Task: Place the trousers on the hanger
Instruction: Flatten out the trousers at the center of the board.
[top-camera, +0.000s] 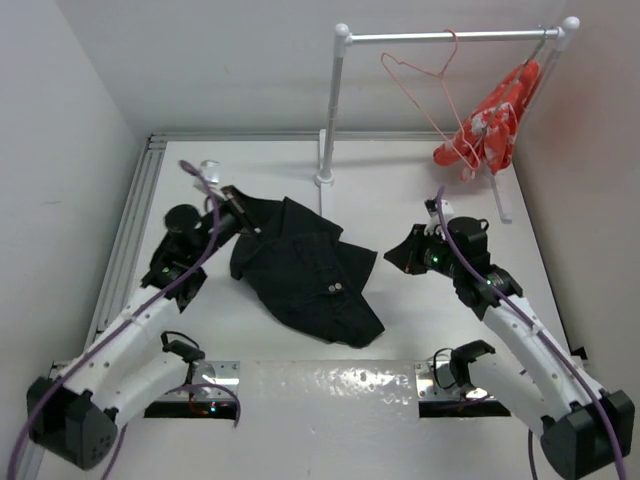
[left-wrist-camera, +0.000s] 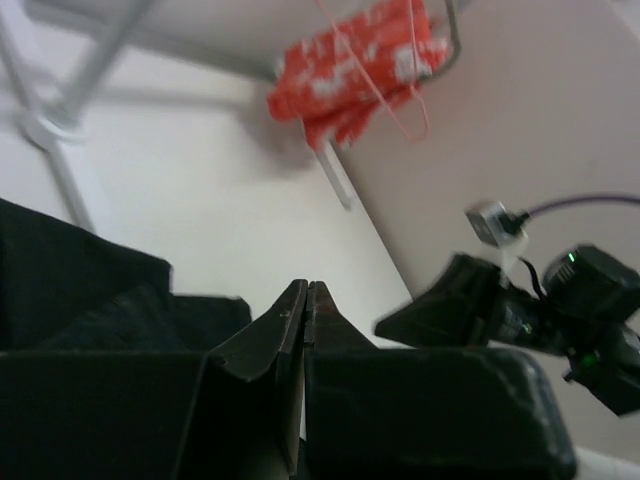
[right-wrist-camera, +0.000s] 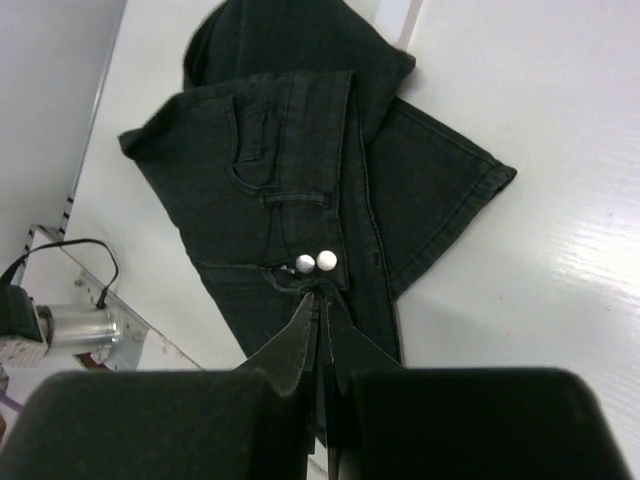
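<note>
The black trousers (top-camera: 300, 265) lie crumpled in the middle of the table, two silver buttons (right-wrist-camera: 316, 262) facing up. The pale-pink wire hanger (top-camera: 425, 85) hangs by its hook from the white rail. My left gripper (top-camera: 240, 218) is at the trousers' upper left edge; in its wrist view the jaws (left-wrist-camera: 307, 290) are shut with nothing between them, and the trousers (left-wrist-camera: 70, 290) are to the left. My right gripper (top-camera: 393, 255) is just right of the trousers, apart from them, its jaws (right-wrist-camera: 322, 298) shut and empty and pointing at the trousers (right-wrist-camera: 300, 170).
A white clothes rack (top-camera: 450, 37) stands at the back, with one post base (top-camera: 325, 178) behind the trousers. A bunched orange-red bundle (top-camera: 490, 120) hangs at the rail's right end beside the hanger. White walls close in on both sides.
</note>
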